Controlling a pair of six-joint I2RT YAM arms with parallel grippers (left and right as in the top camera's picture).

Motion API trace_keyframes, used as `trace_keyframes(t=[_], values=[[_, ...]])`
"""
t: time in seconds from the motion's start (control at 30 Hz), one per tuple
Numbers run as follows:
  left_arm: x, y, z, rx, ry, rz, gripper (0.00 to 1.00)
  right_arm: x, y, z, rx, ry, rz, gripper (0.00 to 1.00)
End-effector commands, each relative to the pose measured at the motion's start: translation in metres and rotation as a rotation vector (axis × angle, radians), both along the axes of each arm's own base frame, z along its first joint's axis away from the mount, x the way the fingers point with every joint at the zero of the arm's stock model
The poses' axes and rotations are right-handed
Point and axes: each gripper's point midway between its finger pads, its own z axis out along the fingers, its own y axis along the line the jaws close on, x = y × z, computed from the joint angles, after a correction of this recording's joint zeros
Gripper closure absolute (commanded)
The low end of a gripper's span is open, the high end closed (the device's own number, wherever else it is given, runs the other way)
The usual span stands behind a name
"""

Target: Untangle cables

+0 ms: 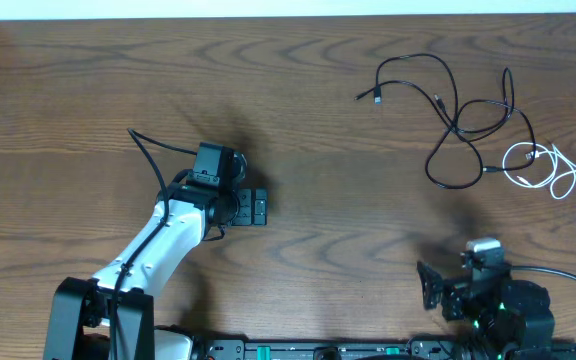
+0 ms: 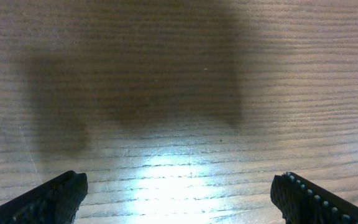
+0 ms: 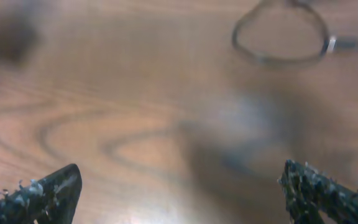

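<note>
Wooden worktop carries, nearest the robot, the right tool, jaws spread and empty, then the left tool off to the left, likewise released, while the tangled black cords and looped white cord lie beyond the right tool, touching each other.

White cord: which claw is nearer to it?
Right. The right claw sits toward the robot's side, slightly left of the white cord; the left claw is far off to the cord's left.
</note>
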Motion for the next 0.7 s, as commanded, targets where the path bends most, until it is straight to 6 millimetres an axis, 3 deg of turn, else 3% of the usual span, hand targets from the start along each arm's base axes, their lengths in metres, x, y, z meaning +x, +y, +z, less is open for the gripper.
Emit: trace_keyframes(t=[0.0,0.17,0.23,0.4,0.53,0.67], values=[[-0.003,0.002,-0.005,0.009,0.017,-0.001,0.00,0.023,0.002,0.041,0.021,-0.199,-0.005,0.01],[-0.003,0.002,-0.005,0.009,0.017,-0.001,0.00,0.042,0.004,0.131,0.073,-0.572,-0.009,0.01],[-0.003,0.002,-0.005,0.009,0.017,-0.001,0.00,0.043,0.002,0.147,0.079,-0.640,-0.018,0.01],[-0.003,0.002,-0.005,0.009,0.017,-0.001,0.00,0.044,-0.003,0.133,0.065,-0.585,-0.040,0.01],[-0.003,0.002,-0.005,0.009,0.018,-0.001,0.00,0.048,-0.002,0.152,0.079,-0.701,-0.040,0.01],[-0.003,0.002,-0.005,0.009,0.017,-0.001,0.00,0.053,-0.002,0.144,0.079,-0.704,-0.040,0.01]])
